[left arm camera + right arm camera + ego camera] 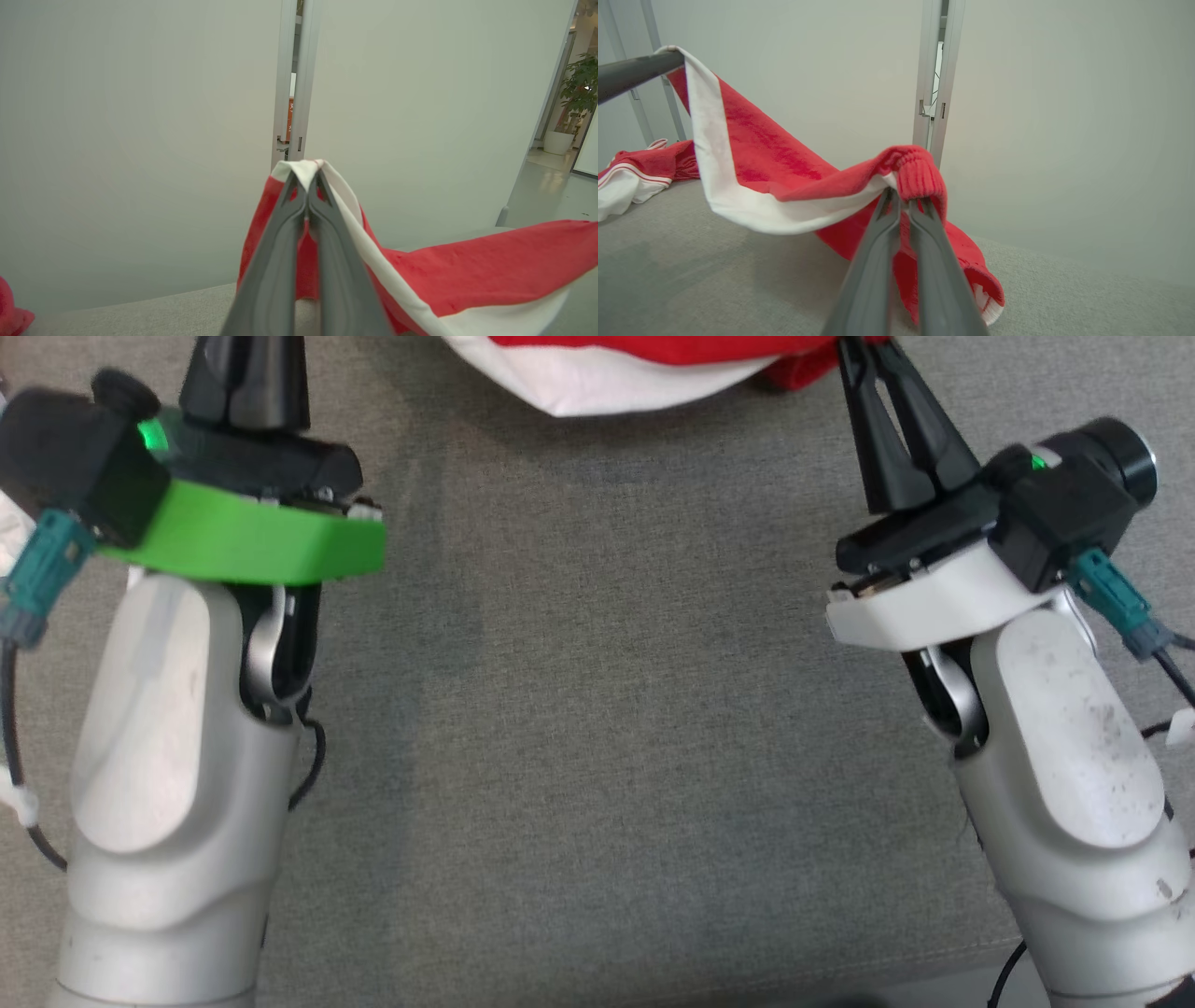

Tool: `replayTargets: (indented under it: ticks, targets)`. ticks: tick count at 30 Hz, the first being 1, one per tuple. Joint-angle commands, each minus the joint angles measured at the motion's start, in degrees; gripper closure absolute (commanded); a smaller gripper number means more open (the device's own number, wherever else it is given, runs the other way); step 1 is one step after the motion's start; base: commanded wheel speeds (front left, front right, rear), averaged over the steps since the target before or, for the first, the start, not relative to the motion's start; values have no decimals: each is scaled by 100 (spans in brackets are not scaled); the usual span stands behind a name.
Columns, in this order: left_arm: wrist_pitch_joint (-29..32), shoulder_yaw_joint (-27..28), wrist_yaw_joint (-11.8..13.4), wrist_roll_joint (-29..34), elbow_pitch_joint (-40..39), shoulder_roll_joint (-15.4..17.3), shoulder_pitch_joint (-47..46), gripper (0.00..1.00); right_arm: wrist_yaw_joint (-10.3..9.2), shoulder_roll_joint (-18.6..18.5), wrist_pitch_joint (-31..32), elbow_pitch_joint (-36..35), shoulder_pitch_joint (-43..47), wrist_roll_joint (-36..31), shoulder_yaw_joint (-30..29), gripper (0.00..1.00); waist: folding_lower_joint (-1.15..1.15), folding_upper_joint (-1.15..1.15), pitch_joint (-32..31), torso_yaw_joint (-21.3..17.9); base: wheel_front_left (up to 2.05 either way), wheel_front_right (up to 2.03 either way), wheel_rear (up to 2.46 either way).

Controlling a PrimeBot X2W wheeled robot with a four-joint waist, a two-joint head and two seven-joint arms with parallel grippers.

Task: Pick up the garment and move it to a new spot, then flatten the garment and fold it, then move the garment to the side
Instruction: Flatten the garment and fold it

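Looking down, we see the garment [607, 378] cut off at the far edge; our left hand [307, 182] and right hand [904, 198] each clamp tight on it, holding it above the grey worktop [691, 280].

1. The garment [644, 373] is red cloth with a broad white band [738, 205] along one edge.
2. It hangs raised at twelve o'clock in the head view, sagging mid-span.
3. Its ribbed red cuff [920, 172] bunches toward one o'clock.
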Motion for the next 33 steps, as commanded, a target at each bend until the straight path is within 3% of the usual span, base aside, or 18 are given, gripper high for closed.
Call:
replayTargets:
  ticks: [1, 11, 18, 23, 27, 33]
  targets:
    - [0, 42, -15, 15, -184, -25, 333, 100, -8, 28, -19, -163, 295, 64, -40, 100, -1, 0, -344, -34, 0, 0, 0]
    - [-1, 197, -34, -149, -1448, -204, 2543, 100, -8, 169, -19, -1187, 2078, -28, -184, 100, -1, 0, -1688, 29, 0, 0, 0]
    - [89, 43, 193, -171, -2402, -240, 3967, 100, -8, 222, -19, -2008, 3501, -96, -278, 100, -1, 0, -2630, 118, 0, 0, 0]
    - [364, -37, 427, -129, -3063, -177, 4719, 100, -8, 228, -19, -2473, 4418, -184, -237, 100, -1, 0, -2948, 64, 0, 0, 0]
    - [654, -126, 504, -223, -3213, -121, 5074, 100, -8, 273, -19, -2401, 4854, -97, -172, 100, -1, 0, -2957, -5, 0, 0, 0]
    - [807, -168, 413, -337, -2569, -95, 4888, 100, -8, 335, -19, -1661, 4721, 221, -129, 100, -1, 0, -2674, -124, 0, 0, 0]
